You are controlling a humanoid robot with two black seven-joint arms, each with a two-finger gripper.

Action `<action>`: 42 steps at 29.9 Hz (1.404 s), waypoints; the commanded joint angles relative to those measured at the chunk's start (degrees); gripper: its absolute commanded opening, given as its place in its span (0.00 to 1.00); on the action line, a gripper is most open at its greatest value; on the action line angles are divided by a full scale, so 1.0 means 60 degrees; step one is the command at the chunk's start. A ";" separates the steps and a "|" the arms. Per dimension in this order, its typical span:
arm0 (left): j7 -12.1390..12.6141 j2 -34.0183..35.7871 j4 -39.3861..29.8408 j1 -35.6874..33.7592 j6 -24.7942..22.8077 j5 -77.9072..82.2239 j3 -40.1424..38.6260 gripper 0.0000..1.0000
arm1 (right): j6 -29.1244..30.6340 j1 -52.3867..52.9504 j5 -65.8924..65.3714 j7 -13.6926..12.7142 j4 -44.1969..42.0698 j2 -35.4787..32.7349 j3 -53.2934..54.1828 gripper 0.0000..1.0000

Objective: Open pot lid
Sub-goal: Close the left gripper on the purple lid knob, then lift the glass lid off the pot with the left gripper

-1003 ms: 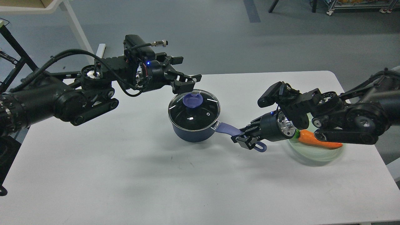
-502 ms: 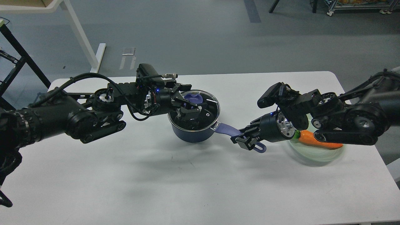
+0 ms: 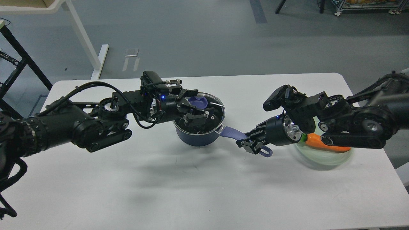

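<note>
Head view. A white table [image 3: 159, 179] carries the whole arrangement. A dark blue pot [image 3: 198, 135] stands near the middle of the table, toward its far half. Its glass lid [image 3: 214, 110] is seated on the rim, with a purple knob [image 3: 198, 101] at the centre of the lid. A purple handle [image 3: 230, 131] runs from the pot's right side toward the right arm.

The left arm enters from the left edge and reaches across to the pot. The left gripper [image 3: 195, 112] sits low over the lid, right at the knob. Its fingers are spread apart, one on the far side near the knob and one on the near side over the glass. Whether either finger touches the knob cannot be told; the dark parts overlap the dark lid. Nothing is seen gripped.

The right arm enters from the right edge. The right gripper [image 3: 252, 143] is at the outer end of the pot handle, with its fingers closed around it. The looped tip of the handle shows just beyond the fingers.

A pale green plate [image 3: 322, 159] lies on the table to the right of the pot, partly under the right arm. An orange carrot [image 3: 322, 143] with a green top rests on it.
</note>
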 commanded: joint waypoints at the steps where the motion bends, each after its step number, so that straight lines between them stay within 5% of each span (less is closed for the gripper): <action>1: -0.0001 -0.0016 -0.0004 -0.0007 0.0003 0.0002 -0.0053 0.94 | -0.0002 0.0020 -0.0001 0.0000 -0.0001 0.0009 0.0003 0.23; 42: -0.0001 0.0116 0.0143 0.0286 0.0443 0.0002 0.0020 0.94 | 0.0013 -0.0039 -0.0001 0.0000 -0.0001 0.0127 0.0018 0.23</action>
